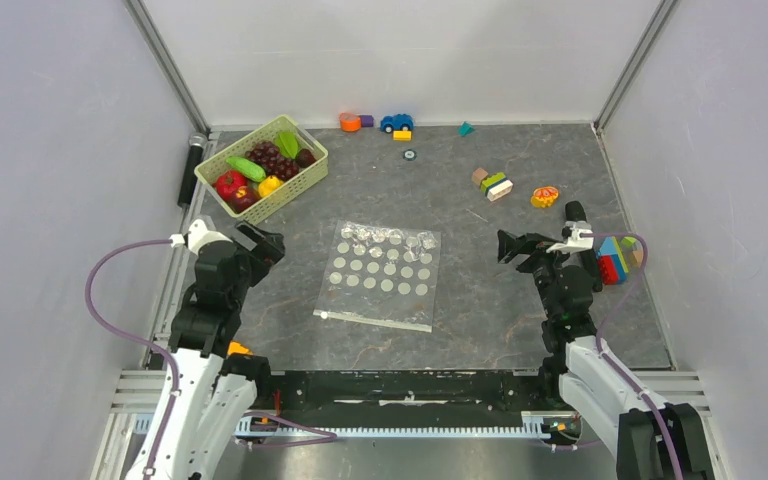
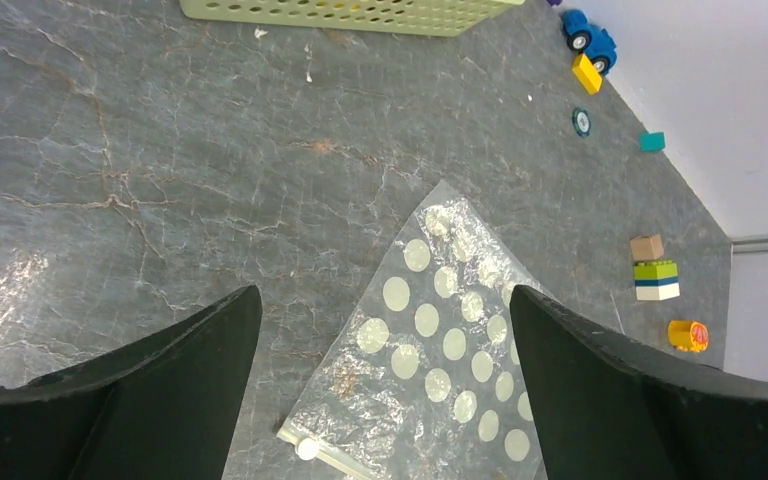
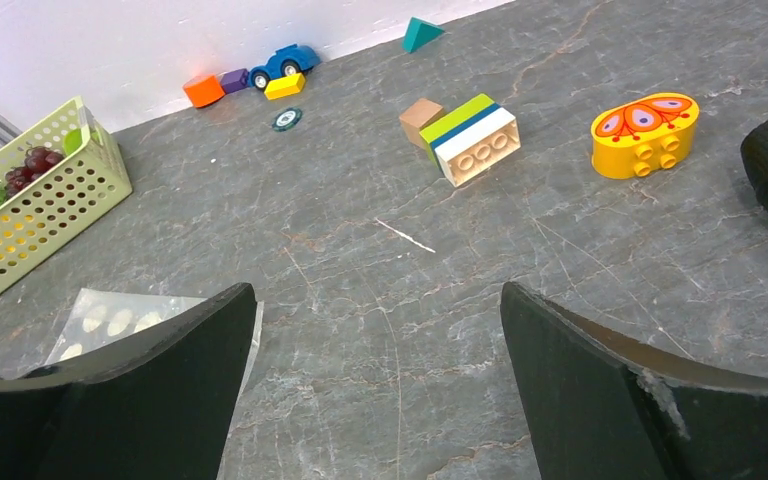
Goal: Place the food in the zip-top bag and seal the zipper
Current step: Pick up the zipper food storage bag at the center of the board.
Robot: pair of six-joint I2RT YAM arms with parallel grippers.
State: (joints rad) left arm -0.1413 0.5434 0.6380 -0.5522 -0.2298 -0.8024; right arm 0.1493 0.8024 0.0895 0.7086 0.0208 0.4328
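Top external: left tool (image 1: pixel 263 243) and right tool (image 1: pixel 510 247) are hanging spread, empty, flanking the zip-top bag (image 1: pixel 380 275) lying flat on the tabletop (image 1: pixel 390 185); food (image 1: pixel 265 165) is sitting in the basket (image 1: pixel 293 187).
Left wrist: slider (image 2: pixel 307 449) is showing; one tool should be pinning the bag while opening the zipper (image 2: pixel 335 462).
Right wrist: bag is mostly hiding behind a finger (image 3: pixel 160 400); mouth possibly shut.

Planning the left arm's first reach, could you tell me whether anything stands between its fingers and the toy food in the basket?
Nothing visible does: only grey tabletop separates the left fingers from the pale green lattice basket holding the plastic toy food.
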